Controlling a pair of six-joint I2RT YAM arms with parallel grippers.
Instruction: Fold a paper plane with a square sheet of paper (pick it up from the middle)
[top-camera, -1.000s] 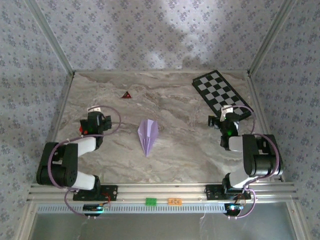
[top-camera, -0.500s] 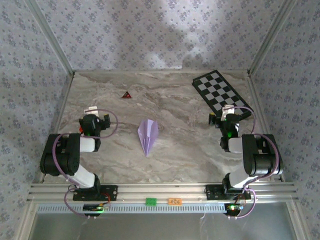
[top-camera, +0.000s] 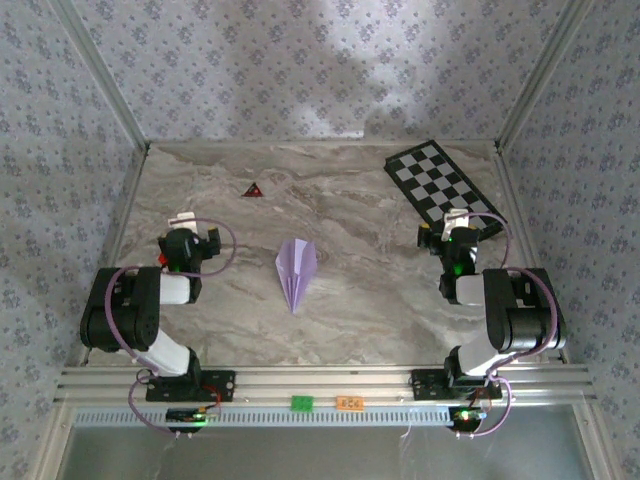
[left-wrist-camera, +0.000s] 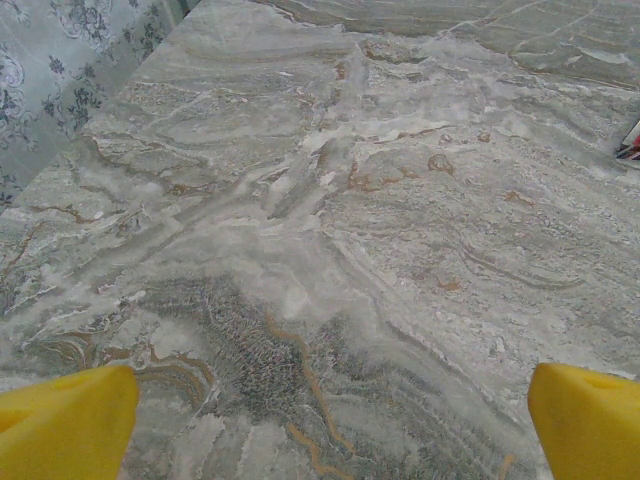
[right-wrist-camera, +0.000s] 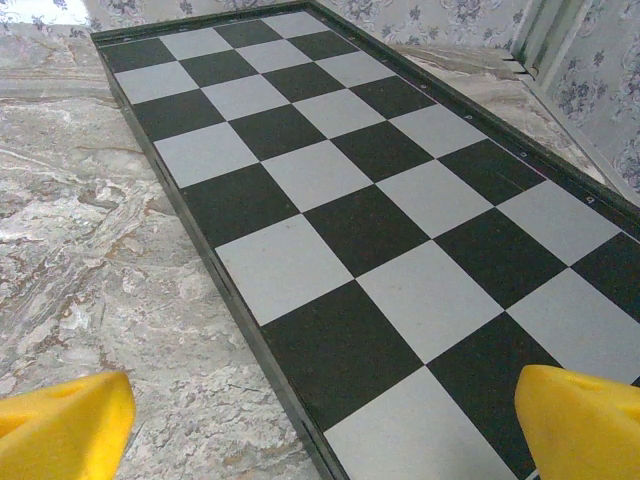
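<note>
Lilac paper plane (top-camera: 297, 271), finished dart, laid at table (top-camera: 370, 300) centre, well apart from both arms.
Left arm (top-camera: 125, 320) is tucked closer than a second ago; left gripper (top-camera: 188, 226) and right gripper (top-camera: 456, 222) are held wide, empty; folding is judged complete.

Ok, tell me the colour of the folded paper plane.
Pale lilac. The paper plane shows best in the top external view.
</note>
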